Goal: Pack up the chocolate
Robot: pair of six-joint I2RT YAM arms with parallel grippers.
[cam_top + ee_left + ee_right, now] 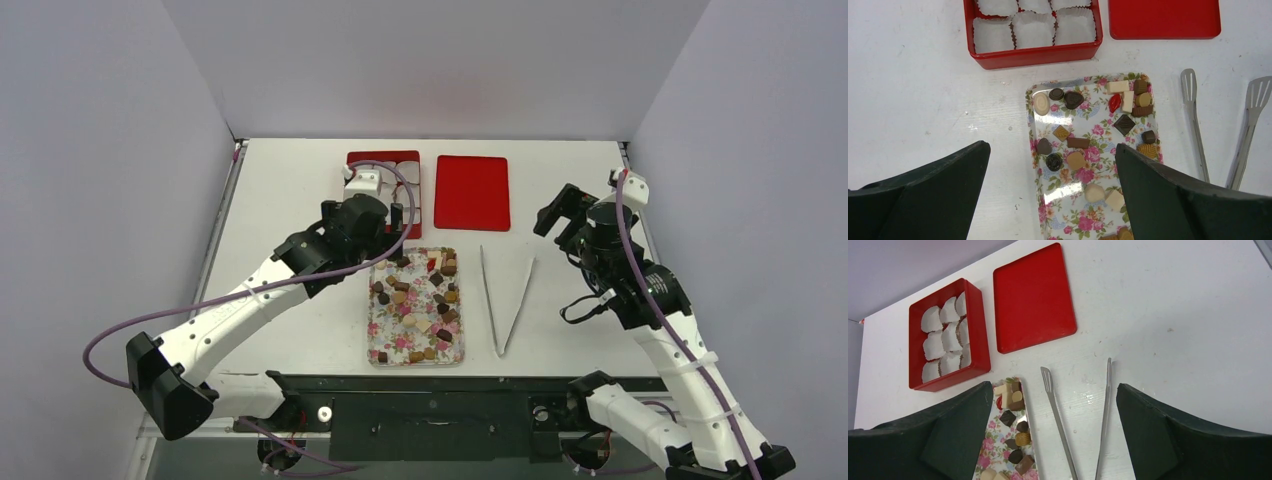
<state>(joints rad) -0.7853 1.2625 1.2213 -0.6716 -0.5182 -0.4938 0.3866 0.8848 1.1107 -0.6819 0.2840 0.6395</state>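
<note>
**Slippage threatens small sweets on a glossy tray**

Left gripper (1050,147) and right gripper (1054,387) both gape wide, holding nothing. The chocolate (1078,142), in smooth cubes, domes and ridged rounds, lies scattered on the shiny floral tray (1093,131), between and just beyond the left jaws. Blunt fingers could likely nudge neighbouring pieces or skid one across the glaze. Beyond the left jaws, the red box (1033,56) holds thin pleated paper cups (1033,27), which might crumple under a careless drop. Slim metal tongs (1058,415) lie flat between the right jaws and look awkward to pinch.
</note>
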